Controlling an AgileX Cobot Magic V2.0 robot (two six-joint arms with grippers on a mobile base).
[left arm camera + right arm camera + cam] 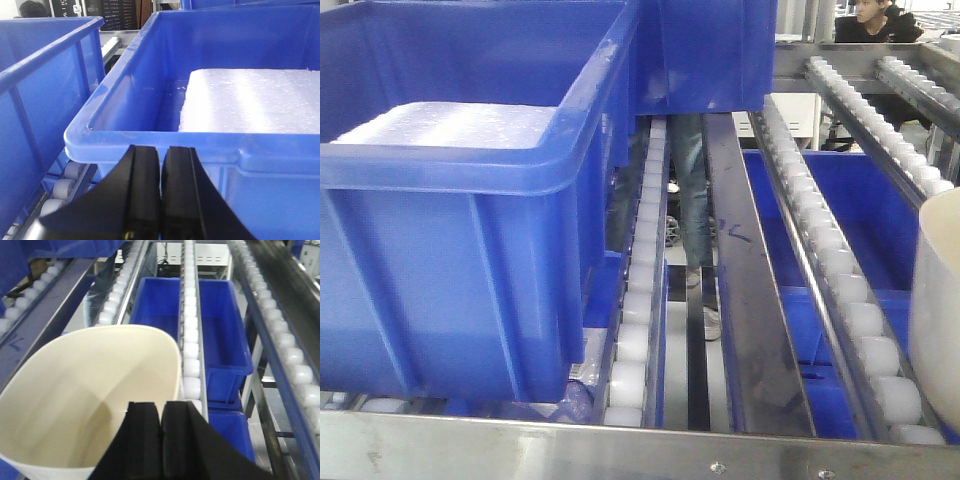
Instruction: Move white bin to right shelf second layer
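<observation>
The white bin (90, 405) fills the lower left of the right wrist view, tilted, its hollow inside facing the camera. In the front view only its curved wall (938, 320) shows at the right edge, over the roller rails (850, 300) of the right shelf second layer. My right gripper (161, 405) is shut on the bin's near rim. Whether the bin touches the rollers (191, 340) I cannot tell. My left gripper (161, 148) is shut with nothing in it, just in front of a blue crate's rim (200, 145).
The big blue crate (450, 250) holding a white foam slab (440, 125) stands on the left rails behind the steel front bar (620, 450). Another crate (710, 50) sits further back, one (40, 100) to the left. Blue crates (220, 330) lie below. A person (880, 20) sits behind.
</observation>
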